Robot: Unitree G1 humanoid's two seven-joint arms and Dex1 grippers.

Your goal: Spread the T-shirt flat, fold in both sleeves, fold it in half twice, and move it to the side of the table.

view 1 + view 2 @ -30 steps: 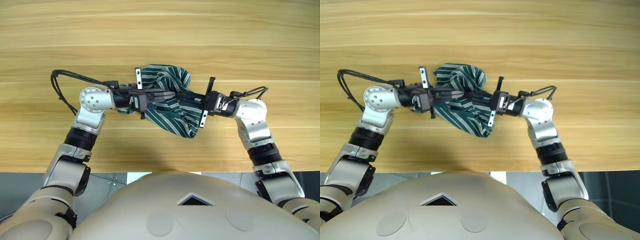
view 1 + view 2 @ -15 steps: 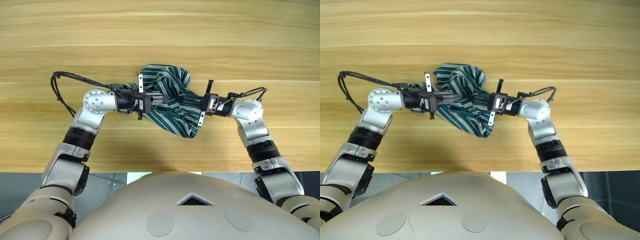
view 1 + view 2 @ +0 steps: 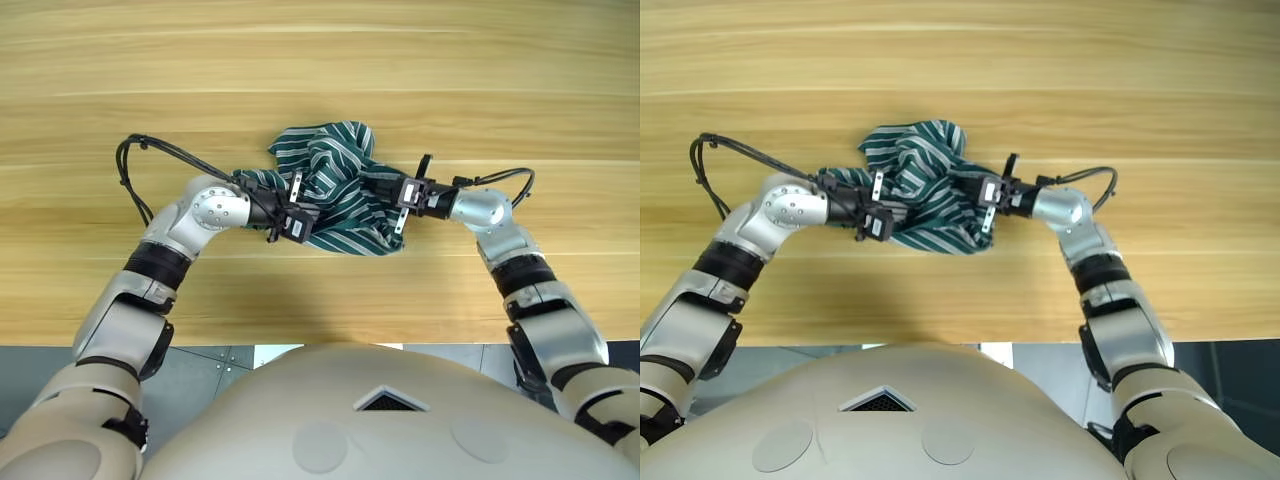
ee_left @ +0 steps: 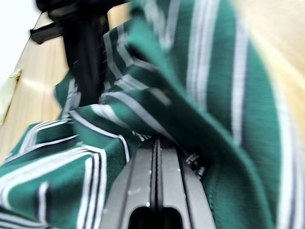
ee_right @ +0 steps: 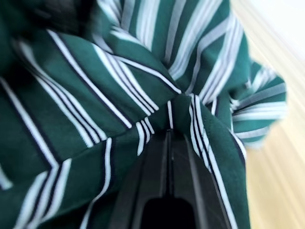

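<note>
The green T-shirt [image 3: 340,170] with white stripes lies crumpled in a bunch on the wooden table [image 3: 320,60], a little in from the near edge. My left gripper [image 3: 303,217] comes at the bunch from its left side and is shut on a fold of the cloth. My right gripper [image 3: 384,192] comes in from the right and is shut on another fold. In the left wrist view the closed fingers [image 4: 143,171] run into the striped fabric [image 4: 209,95], with the right gripper [image 4: 86,52] dark beyond. The right wrist view has its closed fingers [image 5: 157,176] buried in the cloth [image 5: 95,95].
Bare wood spreads far, left and right of the bunch. The table's near edge [image 3: 300,343] runs just below my forearms, with grey floor beneath. A loop of black cable [image 3: 135,170] sticks out from my left forearm.
Both grippers have moved down and closer together, still holding the shirt. The hanging lower part has come down, and the bunch now sits more compactly on the table.
</note>
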